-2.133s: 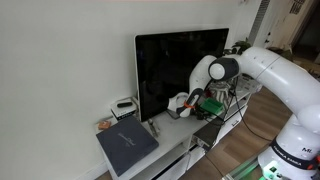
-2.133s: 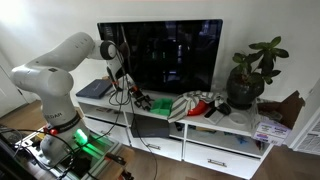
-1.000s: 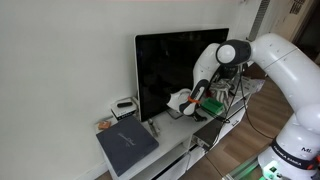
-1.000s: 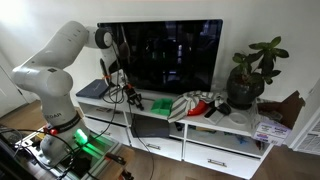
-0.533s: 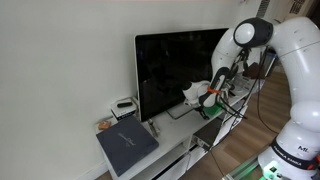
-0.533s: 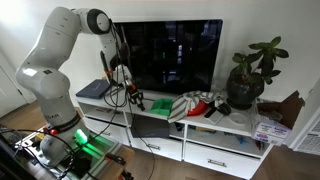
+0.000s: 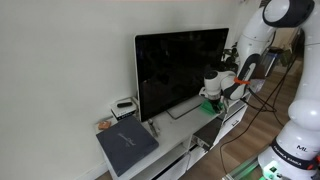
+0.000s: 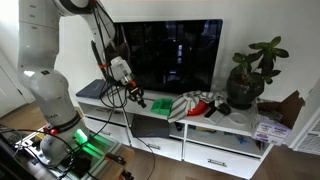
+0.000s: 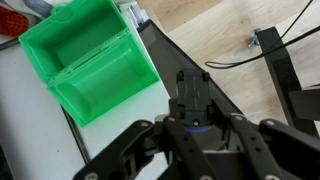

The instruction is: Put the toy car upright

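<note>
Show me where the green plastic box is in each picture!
Exterior view: the plastic box is right of the middle, in front of the TV's right end, just below the pincer.
Exterior view: the plastic box is near the middle, under the TV's bottom edge, to the right of the pincer.
Wrist view: the plastic box fills the upper left.
Landmark: the black TV, in both exterior views.
</note>
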Robot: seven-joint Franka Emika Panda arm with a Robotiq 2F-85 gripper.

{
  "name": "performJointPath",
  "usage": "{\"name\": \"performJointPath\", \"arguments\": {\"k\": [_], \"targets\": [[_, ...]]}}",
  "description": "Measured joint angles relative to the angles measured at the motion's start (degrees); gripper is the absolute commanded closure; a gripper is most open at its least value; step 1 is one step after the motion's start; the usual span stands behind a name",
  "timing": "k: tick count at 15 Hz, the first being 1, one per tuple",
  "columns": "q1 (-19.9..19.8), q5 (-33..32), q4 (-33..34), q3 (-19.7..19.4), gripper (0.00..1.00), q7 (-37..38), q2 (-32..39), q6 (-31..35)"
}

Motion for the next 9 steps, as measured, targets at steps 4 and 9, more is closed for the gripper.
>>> {"name": "performJointPath", "arguments": {"k": [4, 9], "targets": [[-1.20, -4.76, -5.01, -2.20, 0.89, -0.70, -6.61, 9.51], [-9.22, -4.95, -6.90, -4.27, 0.89, -10.78, -5.54, 30.87]]}}
